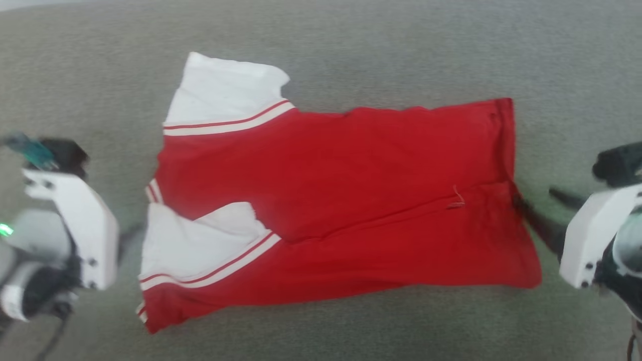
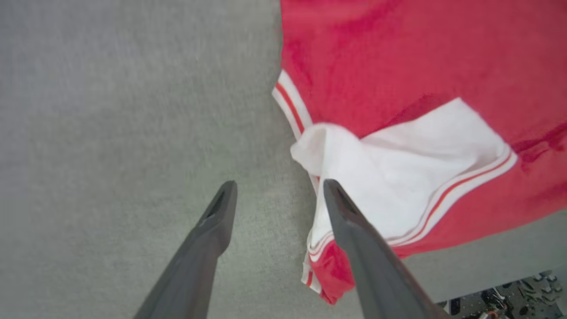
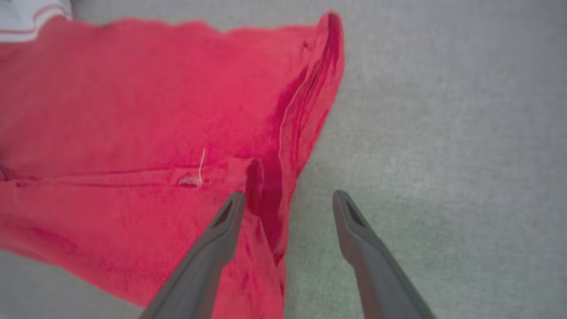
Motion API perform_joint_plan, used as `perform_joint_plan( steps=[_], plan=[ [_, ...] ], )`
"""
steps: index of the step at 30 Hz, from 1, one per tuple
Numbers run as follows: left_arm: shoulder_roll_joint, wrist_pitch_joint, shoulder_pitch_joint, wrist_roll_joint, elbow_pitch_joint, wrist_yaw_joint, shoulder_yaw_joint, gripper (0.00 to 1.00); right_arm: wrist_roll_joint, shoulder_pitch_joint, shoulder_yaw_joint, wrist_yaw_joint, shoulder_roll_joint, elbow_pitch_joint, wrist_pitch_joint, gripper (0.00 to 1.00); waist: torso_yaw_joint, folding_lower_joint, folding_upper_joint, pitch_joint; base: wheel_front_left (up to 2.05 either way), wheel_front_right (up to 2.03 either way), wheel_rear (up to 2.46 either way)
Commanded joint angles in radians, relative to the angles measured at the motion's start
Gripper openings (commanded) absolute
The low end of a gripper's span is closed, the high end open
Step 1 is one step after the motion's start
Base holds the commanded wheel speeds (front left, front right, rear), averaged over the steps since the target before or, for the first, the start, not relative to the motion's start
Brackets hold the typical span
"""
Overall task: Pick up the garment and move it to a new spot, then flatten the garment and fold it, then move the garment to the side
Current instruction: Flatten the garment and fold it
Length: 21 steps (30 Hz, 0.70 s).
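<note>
Red garment (image 1: 351, 200), spread on grey surface (image 1: 451, 45)

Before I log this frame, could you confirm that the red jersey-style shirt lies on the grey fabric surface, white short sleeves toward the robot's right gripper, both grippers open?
Not quite: the head view shows the white short sleeves of the red jersey-style shirt toward the left gripper, not the right gripper. The rest holds: grey fabric surface beneath, both grippers open.

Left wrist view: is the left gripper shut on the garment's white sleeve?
No, the left gripper stands open beside the white sleeve of the garment, clamping nothing.
</note>
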Motion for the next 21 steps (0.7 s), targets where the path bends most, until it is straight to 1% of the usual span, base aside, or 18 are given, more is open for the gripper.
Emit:
perform_joint_plan(
  steps=[1, 2, 3, 5, 6, 9, 13, 15, 16, 19, 21],
  plan=[
    [0.022, 0.018, -0.037, 0.024, -0.017, 0.005, 0.014, 1.0, -0.017, -0.026, -0.007, -0.001, 0.01, -0.018, -0.05, 1.0, -0.03, 0.0, 0.0, 0.009, 0.0, 0.0, 0.0],
    [0.032, 0.024, -0.057, 0.036, -0.022, 0.004, 0.02, 1.0, -0.023, -0.034, -0.002, -0.001, 0.016, -0.028, -0.085, 1.0, -0.043, 0.0, 0.0, 0.013, 0.0, 0.0, 0.0],
    [0.042, 0.029, -0.079, 0.046, -0.024, -0.007, 0.025, 1.0, -0.03, -0.043, -0.001, -0.001, 0.024, -0.037, -0.124, 1.0, -0.057, 0.0, 0.0, 0.018, 0.0, 0.0, 0.0],
    [0.042, 0.033, -0.123, 0.066, -0.005, -0.025, 0.038, 1.0, -0.031, -0.064, 0.012, -0.001, 0.038, -0.045, -0.202, 1.0, -0.088, 0.0, 0.0, 0.029, 0.0, 0.0, 0.0],
    [0.028, 0.036, -0.168, 0.086, 0.028, -0.053, 0.048, 1.0, -0.04, -0.089, 0.035, -0.001, 0.036, -0.057, -0.287, 1.0, -0.12, 0.0, 0.0, 0.041, 0.0, 0.0, 0.0],
    [0.02, 0.058, -0.232, 0.109, 0.103, -0.092, 0.051, 1.0, -0.06, -0.125, 0.059, 0.0, 0.048, -0.049, -0.429, 1.0, -0.175, 0.0, 0.0, 0.064, 0.0, 0.0, 0.0],
    [-0.012, 0.073, -0.316, 0.148, 0.215, -0.139, 0.057, 1.0, -0.087, -0.169, 0.093, 0.0, 0.067, -0.011, -0.6, 1.0, -0.24, 0.0, 0.0, 0.096, 0.0, 0.0, 0.0],
    [-0.023, 0.081, -0.356, 0.158, 0.274, -0.158, 0.06, 1.0, -0.095, -0.186, 0.111, 0.0, 0.085, 0.018, -0.661, 1.0, -0.272, 0.0, 0.0, 0.112, 0.0, 0.0, 0.0],
    [-0.023, 0.081, -0.356, 0.158, 0.274, -0.158, 0.06, 1.0, -0.095, -0.186, 0.111, 0.0, 0.085, 0.018, -0.661, 1.0, -0.272, 0.0, 0.0, 0.112, 0.0, 0.0, 0.0],
    [-0.027, 0.097, -0.406, 0.179, 0.368, -0.195, 0.059, 1.0, -0.099, -0.208, 0.149, 0.0, 0.107, 0.053, -0.722, 1.0, -0.312, 0.0, 0.0, 0.137, 0.0, 0.0, 0.0],
    [-0.04, 0.113, -0.435, 0.192, 0.424, -0.209, 0.052, 1.0, -0.102, -0.215, 0.169, 0.0, 0.115, 0.075, -0.743, 1.0, -0.331, 0.0, 0.0, 0.151, 0.0, 0.0, 0.0]
  ],
)
